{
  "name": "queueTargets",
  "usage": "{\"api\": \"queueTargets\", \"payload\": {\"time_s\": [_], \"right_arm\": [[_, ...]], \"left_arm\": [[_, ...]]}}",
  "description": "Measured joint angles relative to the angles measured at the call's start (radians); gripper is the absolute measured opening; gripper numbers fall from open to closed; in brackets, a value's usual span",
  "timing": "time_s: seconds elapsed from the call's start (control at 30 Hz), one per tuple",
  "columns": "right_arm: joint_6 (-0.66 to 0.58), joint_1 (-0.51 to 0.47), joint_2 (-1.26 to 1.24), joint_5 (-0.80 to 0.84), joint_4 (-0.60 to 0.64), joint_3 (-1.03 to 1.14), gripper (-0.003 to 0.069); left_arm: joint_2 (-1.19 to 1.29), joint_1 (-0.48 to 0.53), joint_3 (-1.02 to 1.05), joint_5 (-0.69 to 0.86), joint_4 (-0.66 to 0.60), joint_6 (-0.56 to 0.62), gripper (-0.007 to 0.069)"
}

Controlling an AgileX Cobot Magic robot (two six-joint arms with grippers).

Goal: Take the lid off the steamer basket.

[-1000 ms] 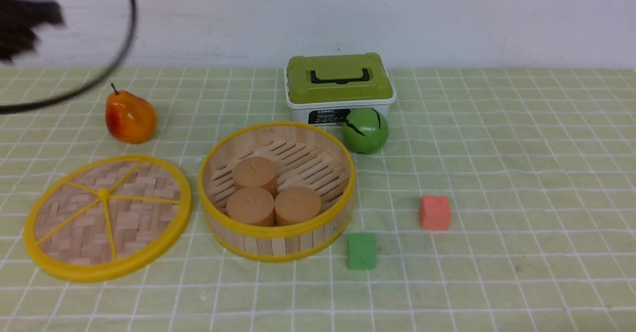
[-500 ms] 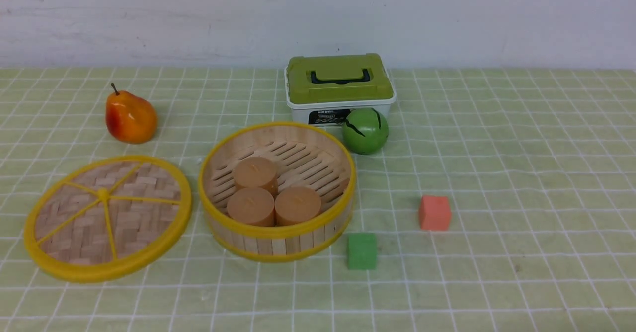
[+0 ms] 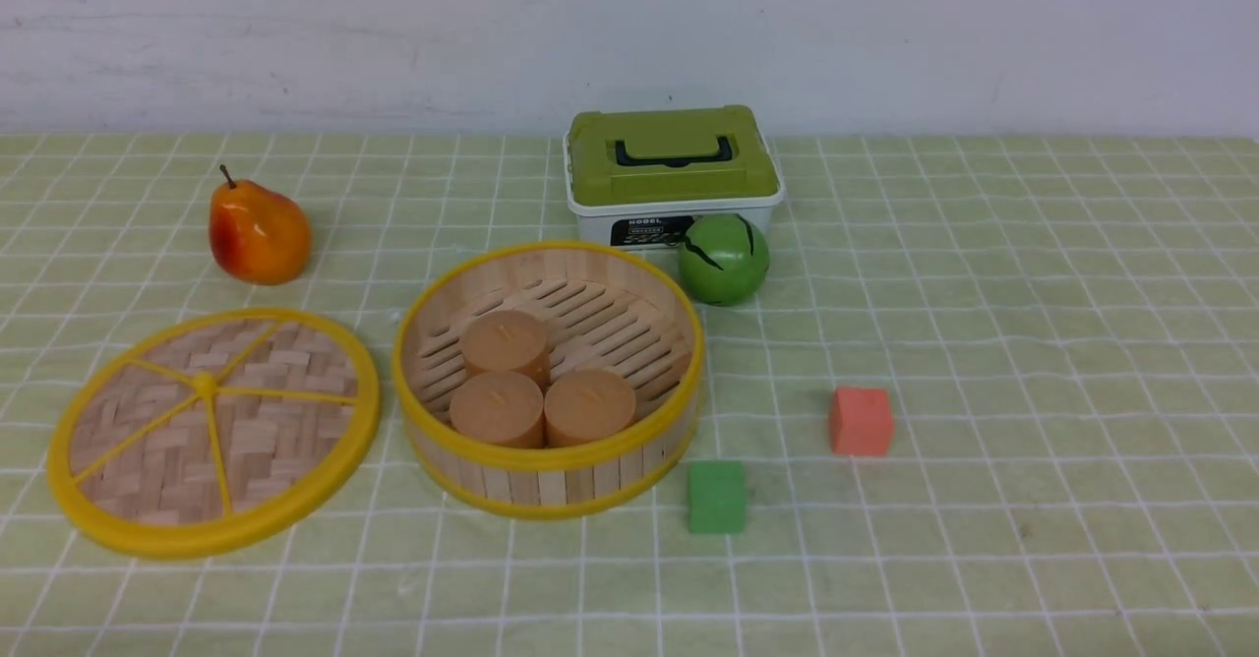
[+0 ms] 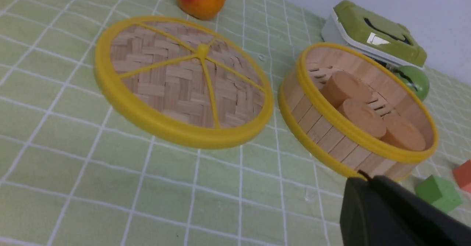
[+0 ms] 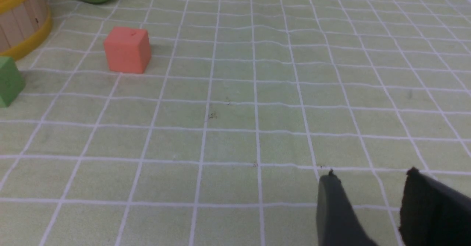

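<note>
Lid (image 3: 211, 431) lies flat just left of steamer basket (image 3: 551, 462), not touching it. This leaves its three brown cylinders (image 3: 497, 408) exposed, so removal looks complete. My right gripper (image 5: 371, 174) is parted and empty. My left gripper (image 4: 386, 213): shut and empty.

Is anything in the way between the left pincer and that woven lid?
Nothing visible. The lid lies flat on the checked cloth, already off the steamer basket beside it. Only bare cloth shows between it and the left pincer.
</note>
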Motion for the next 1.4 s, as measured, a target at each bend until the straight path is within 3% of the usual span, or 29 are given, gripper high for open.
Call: {"api": "queueTargets", "payload": {"time_s": [0.2,0.37,0.6,0.9,1.4], "right_arm": [[0.0,0.0,0.0,0.0,0.0,0.0,0.0241],[0.0,0.0,0.0,0.0,0.0,0.0,0.0241],[0.0,0.0,0.0,0.0,0.0,0.0,0.0241],[0.0,0.0,0.0,0.0,0.0,0.0,0.0241],[0.0,0.0,0.0,0.0,0.0,0.0,0.0241]], "left_arm": [[0.0,0.0,0.074,-0.153,0.005,0.008,-0.0013],[0.0,0.0,0.22,-0.305,0.11,0.026,-0.0013],[0.0,0.0,0.243,-0.266,0.172,0.03,-0.0013],[0.0,0.0,0.244,-0.179,0.127,0.164,-0.0013],[0.0,0.0,0.244,-0.171,0.042,0.181,-0.0013]]}}
